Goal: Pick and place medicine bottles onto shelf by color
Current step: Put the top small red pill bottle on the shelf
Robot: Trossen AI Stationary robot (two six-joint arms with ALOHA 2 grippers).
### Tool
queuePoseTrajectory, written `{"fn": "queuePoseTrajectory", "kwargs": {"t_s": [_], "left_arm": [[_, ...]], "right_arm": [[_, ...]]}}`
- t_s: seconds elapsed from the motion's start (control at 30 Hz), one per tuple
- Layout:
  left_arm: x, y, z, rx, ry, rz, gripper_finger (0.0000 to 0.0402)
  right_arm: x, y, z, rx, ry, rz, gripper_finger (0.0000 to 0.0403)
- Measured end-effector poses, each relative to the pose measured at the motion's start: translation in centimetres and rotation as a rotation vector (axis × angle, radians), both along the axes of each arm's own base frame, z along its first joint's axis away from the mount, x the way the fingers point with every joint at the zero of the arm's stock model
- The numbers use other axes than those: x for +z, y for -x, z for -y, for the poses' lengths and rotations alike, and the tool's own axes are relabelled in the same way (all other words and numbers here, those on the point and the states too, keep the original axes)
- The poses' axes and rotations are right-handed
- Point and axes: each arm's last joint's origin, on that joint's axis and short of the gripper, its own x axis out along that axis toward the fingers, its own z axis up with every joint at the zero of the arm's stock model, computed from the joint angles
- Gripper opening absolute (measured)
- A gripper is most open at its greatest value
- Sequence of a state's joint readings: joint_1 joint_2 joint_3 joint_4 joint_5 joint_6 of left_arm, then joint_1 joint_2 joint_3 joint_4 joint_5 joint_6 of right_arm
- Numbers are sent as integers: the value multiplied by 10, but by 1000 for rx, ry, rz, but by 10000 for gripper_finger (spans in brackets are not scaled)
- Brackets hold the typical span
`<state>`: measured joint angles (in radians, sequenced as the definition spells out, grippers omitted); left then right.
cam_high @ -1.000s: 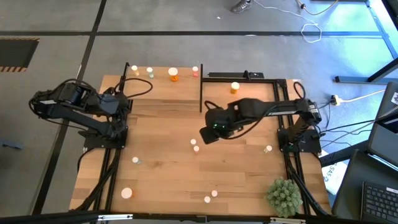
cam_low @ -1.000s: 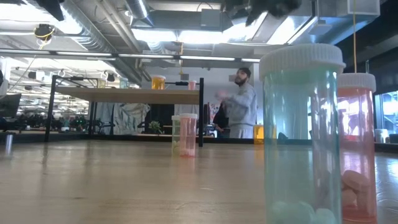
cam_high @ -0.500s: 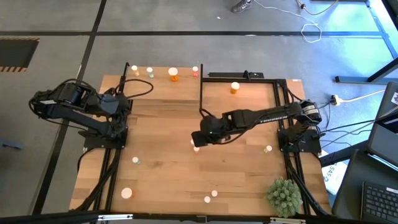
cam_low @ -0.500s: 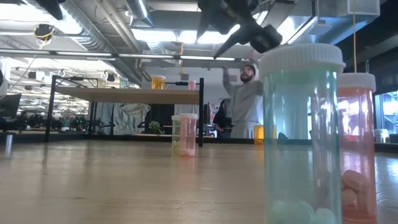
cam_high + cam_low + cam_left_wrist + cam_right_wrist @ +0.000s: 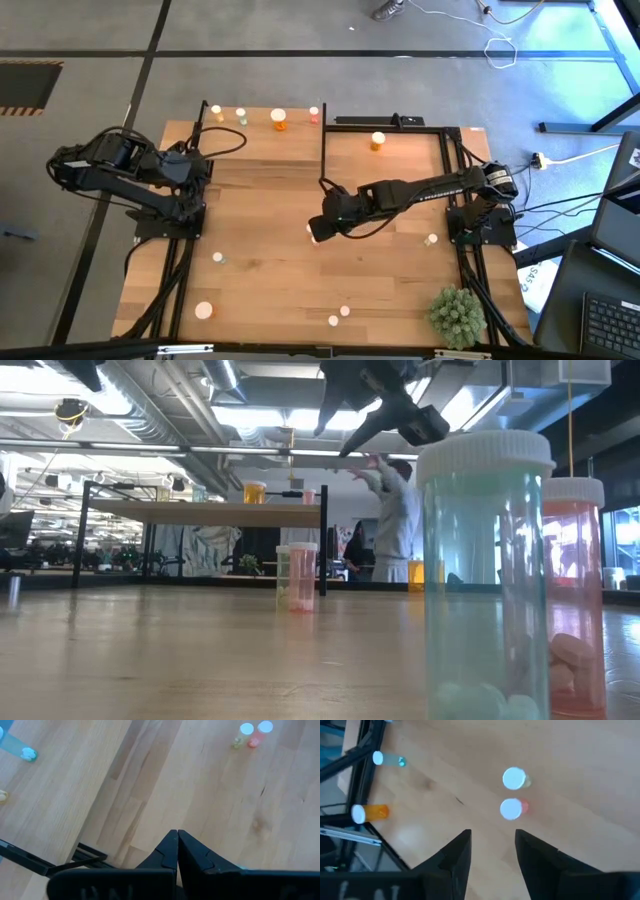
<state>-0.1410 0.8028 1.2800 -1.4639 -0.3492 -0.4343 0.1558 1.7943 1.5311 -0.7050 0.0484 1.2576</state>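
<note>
- Two arms work at one wooden table [image 5: 260, 280]; several small capped bottles stand scattered on it and on the shelf [image 5: 260, 145] at its far left.
- Far left: the left arm waits folded over the table's left edge. Its gripper [image 5: 177, 836] has both fingers pressed together, holding nothing.
- On the shelf's far edge stand a few bottles: two pale ones at left [image 5: 216, 111], an orange bottle [image 5: 279, 120] in the middle, a reddish one [image 5: 314, 115] at the right end by a black post.
- On the table's left half, a pale green bottle [image 5: 218, 259] stands alone, and a larger orange one [image 5: 204, 311] stands near the front edge.
- At the centre, the right arm reaches across from its base on the right. Its gripper [image 5: 492, 845] hangs above a pair of bottles, fingers spread apart with nothing between them.
- That pair stands side by side, almost touching: a pale green bottle [image 5: 514, 778] and a reddish bottle [image 5: 511, 809]; the reddish one is nearer the fingers.
- Near the front edge two more small bottles [image 5: 339, 316] stand close together.
- Right of the shelf, an orange bottle [image 5: 378, 141] stands on the table's far side.
- On the right, a lone pale bottle [image 5: 431, 240] stands near the arm's base, and a spiky green plant [image 5: 458, 315] sits at the front right corner.
- A person [image 5: 395, 520] stands beyond the table, arms raised.
</note>
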Motion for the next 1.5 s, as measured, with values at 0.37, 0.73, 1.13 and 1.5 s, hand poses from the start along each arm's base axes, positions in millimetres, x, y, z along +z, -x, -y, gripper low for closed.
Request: {"fn": "queuePoseTrajectory", "kwargs": {"t_s": [0.37,0.73,1.13,1.5], "left_arm": [[0,0,0,0,-1,0,0],[0,0,1,-32,1,-10,0],[0,-1,1,-34,4,-3,0],[0,-1,1,-52,-10,-7,0]], "right_arm": [[0,0,2,53,66,-1,154],[-7,-2,1,43,34,-30,197],[-21,-15,-4,79,-44,-11,212],[-14,-23,-1,15,-44,75,212]]}}
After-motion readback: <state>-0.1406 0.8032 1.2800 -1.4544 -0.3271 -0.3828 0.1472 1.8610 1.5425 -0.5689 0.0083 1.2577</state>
